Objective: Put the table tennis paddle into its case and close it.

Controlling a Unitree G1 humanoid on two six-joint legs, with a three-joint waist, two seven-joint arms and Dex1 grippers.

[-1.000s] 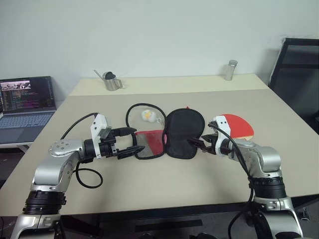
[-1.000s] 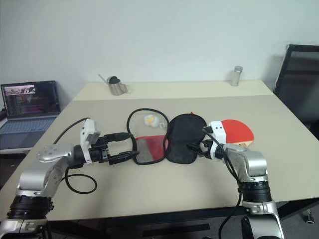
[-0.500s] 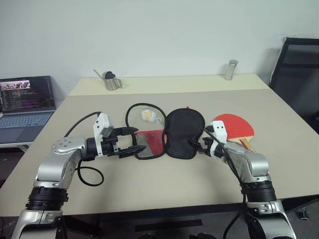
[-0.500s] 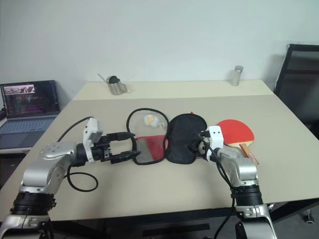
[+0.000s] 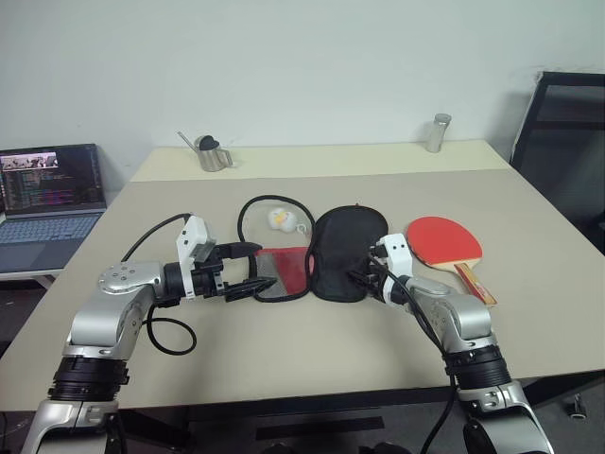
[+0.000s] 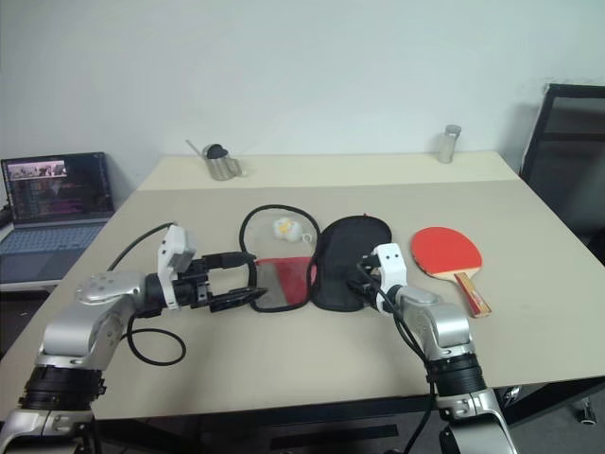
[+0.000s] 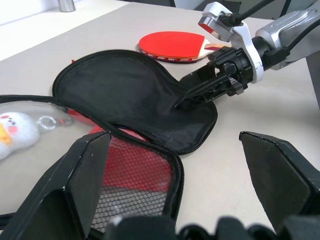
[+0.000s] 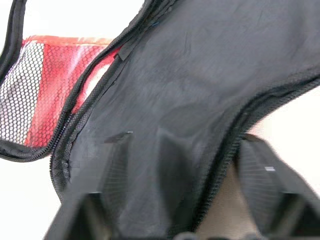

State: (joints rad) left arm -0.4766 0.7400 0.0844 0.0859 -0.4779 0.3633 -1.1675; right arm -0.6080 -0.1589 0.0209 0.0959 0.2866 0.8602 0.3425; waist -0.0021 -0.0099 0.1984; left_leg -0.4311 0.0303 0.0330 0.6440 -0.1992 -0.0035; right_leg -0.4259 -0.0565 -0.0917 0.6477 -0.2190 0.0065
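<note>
The case lies unzipped and spread open mid-table, its black flap (image 5: 348, 251) beside its red mesh half (image 5: 286, 270). The table tennis paddle (image 5: 442, 238) lies red face up to the right of the case, with nothing touching it. My right gripper (image 5: 359, 278) is at the black flap's near right edge. In the right wrist view its fingers (image 8: 116, 170) stand apart on either side of that zipped edge, part way closed. My left gripper (image 5: 261, 268) hovers open just off the near left corner of the red mesh half (image 7: 135, 175), holding nothing.
A small white-yellow ball charm (image 5: 280, 219) lies by the case's far left part. A metal pitcher (image 5: 212, 154) and a shaker (image 5: 436, 133) stand at the table's back edge. A laptop (image 5: 52, 203) sits off to the left, a black chair (image 5: 567, 132) to the right.
My right gripper has moved left from in front of the paddle to the black flap's edge, uncovering the paddle, and its fingers have narrowed. The left gripper has stayed put.
</note>
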